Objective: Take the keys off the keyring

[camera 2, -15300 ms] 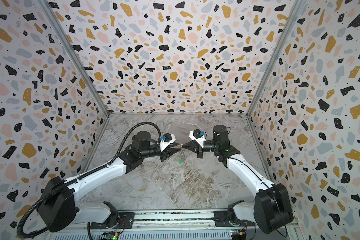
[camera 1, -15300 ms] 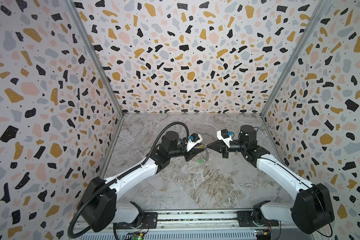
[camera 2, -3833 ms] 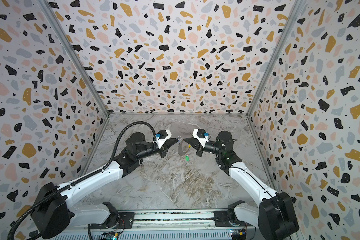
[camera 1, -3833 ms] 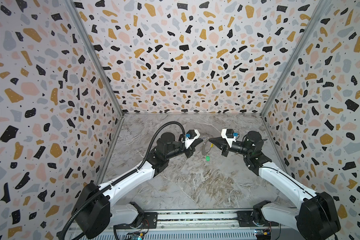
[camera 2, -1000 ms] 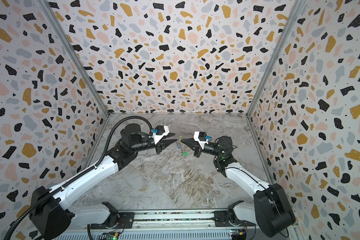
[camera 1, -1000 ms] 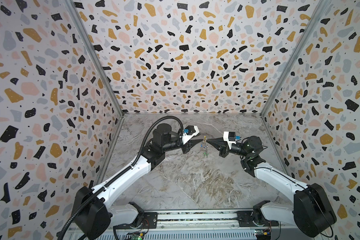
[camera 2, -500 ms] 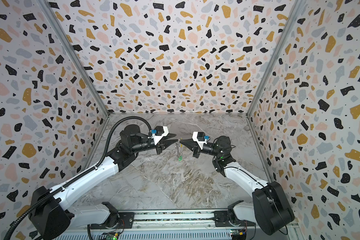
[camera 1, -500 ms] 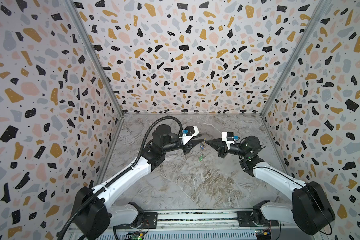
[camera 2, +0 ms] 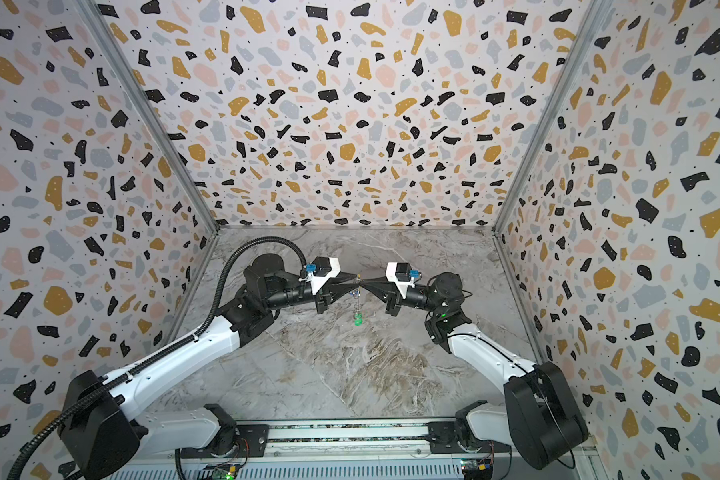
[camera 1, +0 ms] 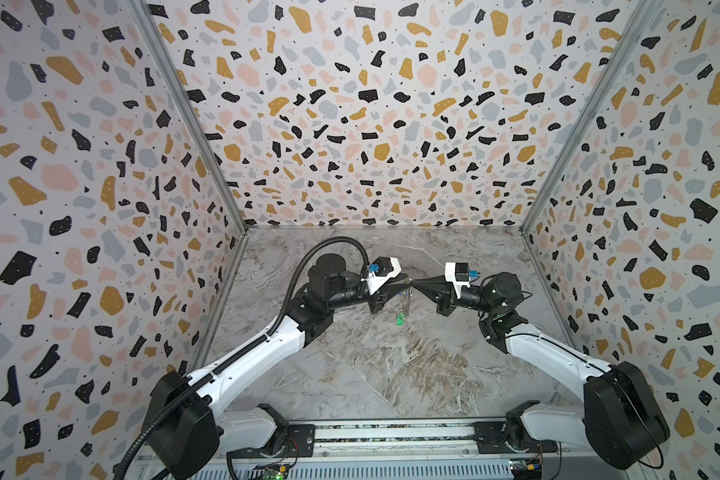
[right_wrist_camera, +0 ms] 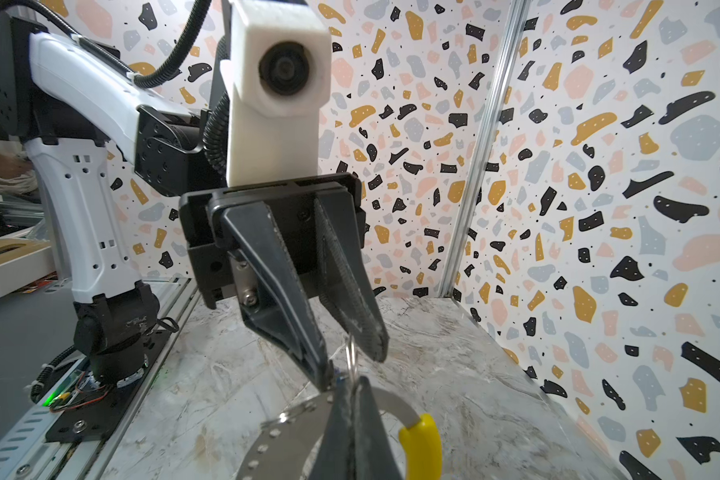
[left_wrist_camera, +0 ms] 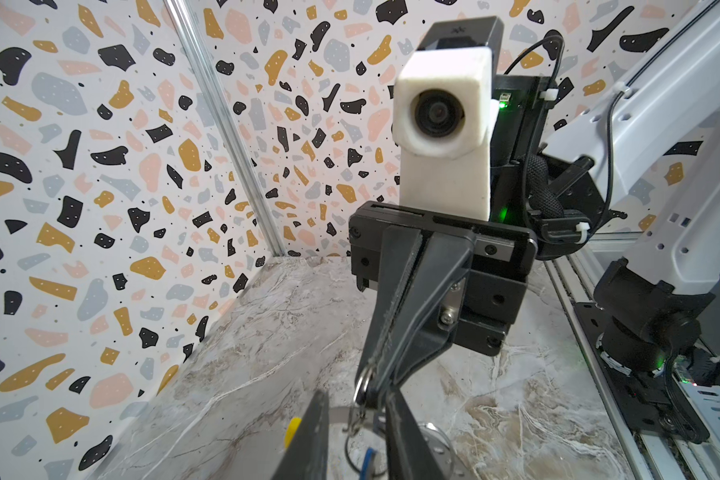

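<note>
1. Watching from beside the rig, I saw the left gripper (right_wrist_camera: 349, 362) finish its approach. A second before, its tips had hung a little short of the dangling bunch. Now they met the right gripper (left_wrist_camera: 370, 390) nose to nose, in mid-air above the middle of the table (camera 1: 391, 374).
2. Its jaws had been narrowing as it came, yet in the right wrist view they stood a little apart, one tip on each side of a small thin ring (right_wrist_camera: 352, 353) — around it, not visibly pinching it.
3. The right gripper was pressed together on the keyring (right_wrist_camera: 285, 417), gripping the flat silver band close to its yellow sleeve (right_wrist_camera: 421, 436). The ring was off the table, held between the two noses.
4. The green tag (camera 1: 399, 320) had sunk slightly lower than a second earlier and hung almost straight under the meeting point.
5. To my eye the left arm was about to seize one key's link and work it off — nothing looked freed yet, and I could see no key on the marble.
6. Counted: two arms, two grippers, one keyring, one yellow sleeve, one green tag, one blue tag (left_wrist_camera: 366, 459). The keys (camera 1: 404, 302) should be two, going by the tags, but the metal blades were too small for me to count.
</note>
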Motion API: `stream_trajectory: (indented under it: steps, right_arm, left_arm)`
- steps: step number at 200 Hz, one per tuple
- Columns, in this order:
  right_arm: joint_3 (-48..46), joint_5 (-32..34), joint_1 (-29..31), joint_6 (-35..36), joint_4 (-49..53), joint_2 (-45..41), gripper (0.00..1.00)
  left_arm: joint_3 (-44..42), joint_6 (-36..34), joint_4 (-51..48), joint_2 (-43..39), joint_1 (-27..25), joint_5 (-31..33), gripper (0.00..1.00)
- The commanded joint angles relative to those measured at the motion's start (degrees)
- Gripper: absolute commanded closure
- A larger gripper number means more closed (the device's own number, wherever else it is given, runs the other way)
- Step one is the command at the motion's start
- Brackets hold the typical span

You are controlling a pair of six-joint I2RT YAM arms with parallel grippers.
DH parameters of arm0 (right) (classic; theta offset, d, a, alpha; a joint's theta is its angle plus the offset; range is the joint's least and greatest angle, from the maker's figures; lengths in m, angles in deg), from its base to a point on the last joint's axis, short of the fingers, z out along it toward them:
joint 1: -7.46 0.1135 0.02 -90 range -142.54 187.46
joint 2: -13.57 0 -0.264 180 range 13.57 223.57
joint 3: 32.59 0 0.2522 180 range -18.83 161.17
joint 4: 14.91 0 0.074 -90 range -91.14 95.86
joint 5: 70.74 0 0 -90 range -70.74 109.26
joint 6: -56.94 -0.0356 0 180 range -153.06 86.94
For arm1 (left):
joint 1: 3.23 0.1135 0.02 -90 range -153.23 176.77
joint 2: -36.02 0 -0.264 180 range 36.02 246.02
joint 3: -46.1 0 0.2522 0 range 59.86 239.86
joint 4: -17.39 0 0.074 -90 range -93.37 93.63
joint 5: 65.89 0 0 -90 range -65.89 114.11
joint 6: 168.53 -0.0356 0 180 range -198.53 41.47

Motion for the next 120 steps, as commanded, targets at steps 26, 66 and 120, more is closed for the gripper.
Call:
stream_trajectory:
  steps: [26,66,120]
  right_arm:
    - [1.78,-1.78,0.14,-2.06,-4.07,-0.24,1.0]
    - [1.83,-2.47,-0.09,-3.55,-6.11,0.13,1.0]
    - [1.8,-3.18,-0.17,-4.2,-7.21,0.73,1.0]
  left_arm:
    - [-0.42,1.12,3.66,-0.16,-0.1,-0.09,0.71]
    - [-0.76,-0.36,1.74,-3.74,-0.1,4.0,0.63]
    - [-1.56,-0.63,1.18,-5.59,0.26,5.61,0.7]
